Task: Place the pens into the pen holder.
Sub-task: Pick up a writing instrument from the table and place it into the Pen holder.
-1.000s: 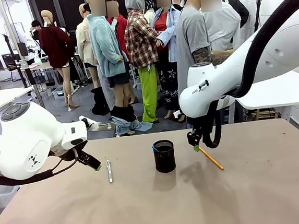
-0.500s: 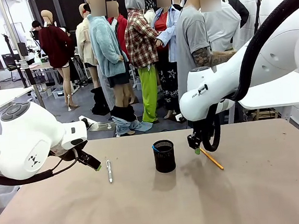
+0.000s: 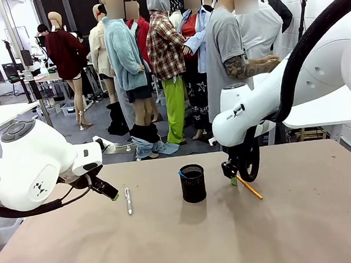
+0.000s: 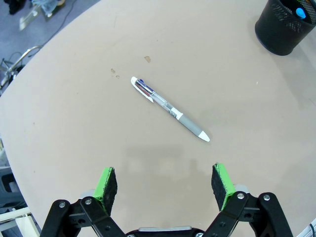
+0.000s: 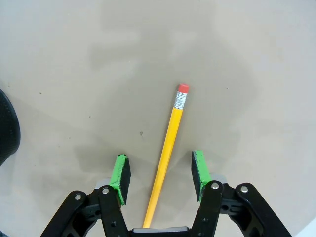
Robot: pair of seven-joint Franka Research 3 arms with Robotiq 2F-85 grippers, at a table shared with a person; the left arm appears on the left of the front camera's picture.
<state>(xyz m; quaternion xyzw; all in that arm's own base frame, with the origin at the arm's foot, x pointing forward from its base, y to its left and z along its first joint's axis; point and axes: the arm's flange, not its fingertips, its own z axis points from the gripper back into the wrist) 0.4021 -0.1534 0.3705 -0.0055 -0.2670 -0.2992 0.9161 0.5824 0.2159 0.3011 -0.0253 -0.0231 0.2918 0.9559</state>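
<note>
The table [image 3: 173, 248] is seen from the robot's side, and a person [image 3: 226, 47] in a grey shirt stands at its far edge, at about 1 o'clock from the holder [image 3: 193, 183].

The right arm [image 3: 318, 76] is reached in from 3 o'clock and bent down, so that its gripper [image 3: 232, 176] is pointed almost straight at the table, just at 3 o'clock of the holder. Its fingers [image 5: 121, 177] are kept partly apart and are placed on both sides of the pencil [image 5: 169, 143]. A gap is seen on each side, so nothing is gripped.

The left arm [image 3: 31, 169] is held low at 9 o'clock, with the wrist tilted down toward the table. Its gripper [image 4: 165, 180] is spread fully wide above the bare surface and nothing is held in it.

The holder is stood upright near the middle of the table. A blue pen [image 3: 182, 173] is already placed inside it and leans to its 10 o'clock rim.

The pencil is laid flat, running from 10 to 4 o'clock in the front view. In the right wrist view its eraser is pointed to 12 o'clock.

The white pen [image 4: 170, 109] is laid flat at 9 o'clock of the holder, well apart from it, and at 3 to 4 o'clock of the left fingers.
</note>
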